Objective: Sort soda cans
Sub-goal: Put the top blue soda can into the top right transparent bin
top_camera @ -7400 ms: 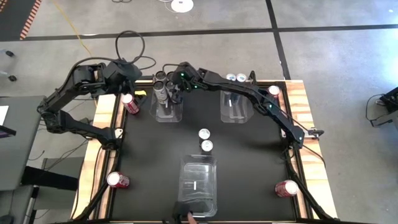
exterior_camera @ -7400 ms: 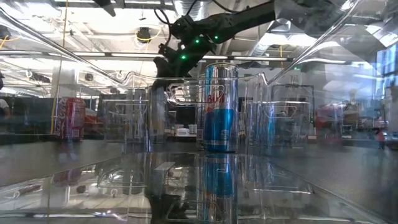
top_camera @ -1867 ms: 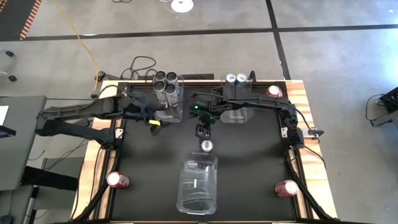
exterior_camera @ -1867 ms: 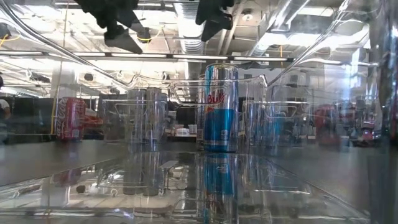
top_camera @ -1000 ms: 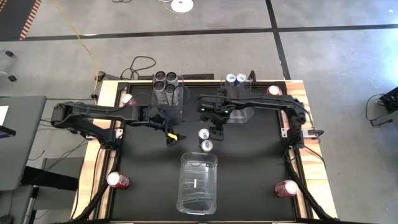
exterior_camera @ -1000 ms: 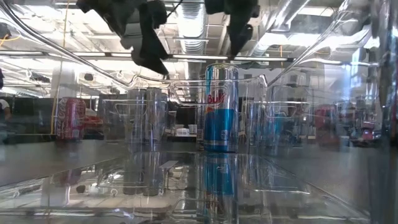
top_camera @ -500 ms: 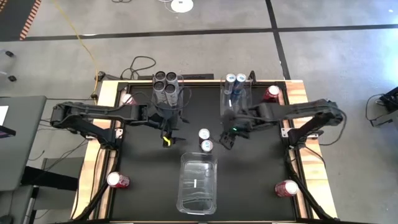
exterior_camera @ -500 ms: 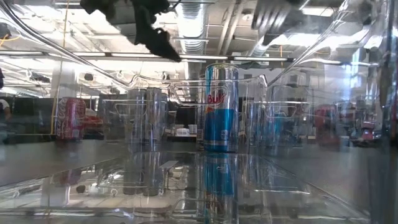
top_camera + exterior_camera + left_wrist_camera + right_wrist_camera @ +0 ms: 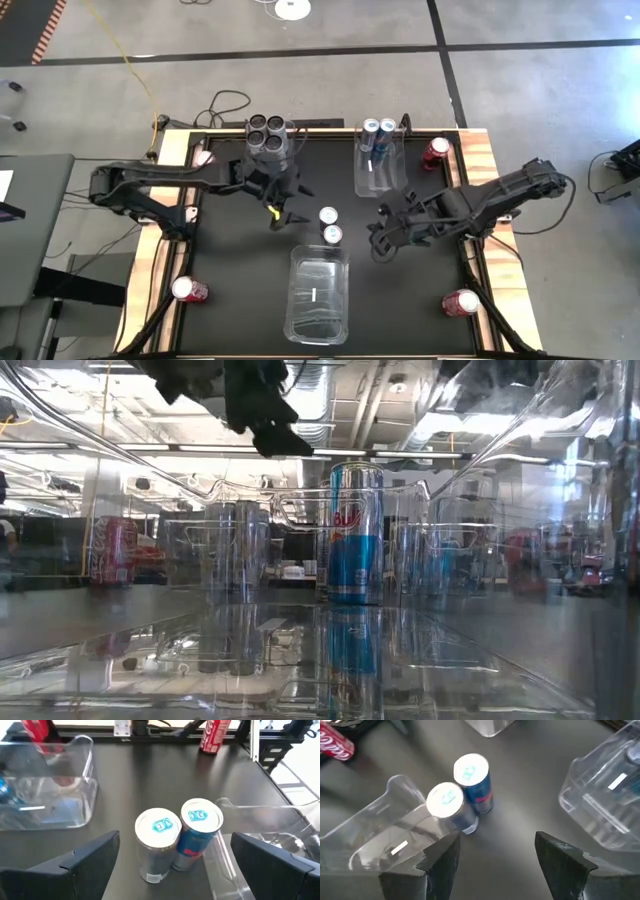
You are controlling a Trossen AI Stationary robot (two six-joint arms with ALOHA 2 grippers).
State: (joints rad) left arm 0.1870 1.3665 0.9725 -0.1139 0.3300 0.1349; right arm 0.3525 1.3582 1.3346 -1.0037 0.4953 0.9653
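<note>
With 2 blue cans [image 9: 328, 225] standing touching at the tabletop [image 9: 230, 260] centre, both grippers, left [image 9: 283, 213] and right [image 9: 381, 243], hover empty with fingers wide: descend squarely over 1 can, avoiding its neighbour.

The high view looks straight down from well above the table [image 9: 240, 300], taking in the whole black top, both arms and the floor around. The low view sits at table-top height at the near edge, facing level across through a clear bin [image 9: 480, 660] close to the lens, into the room behind. Each wrist view looks forward and down past its own dark fingers [image 9: 85, 862] [image 9: 560, 857], from close above the table's middle. All four views share the pair of blue-and-silver cans [image 9: 329, 224] [image 9: 355, 535] [image 9: 177, 837] [image 9: 462, 792] standing at the table's middle; the wrist views see them from opposite sides.
</note>
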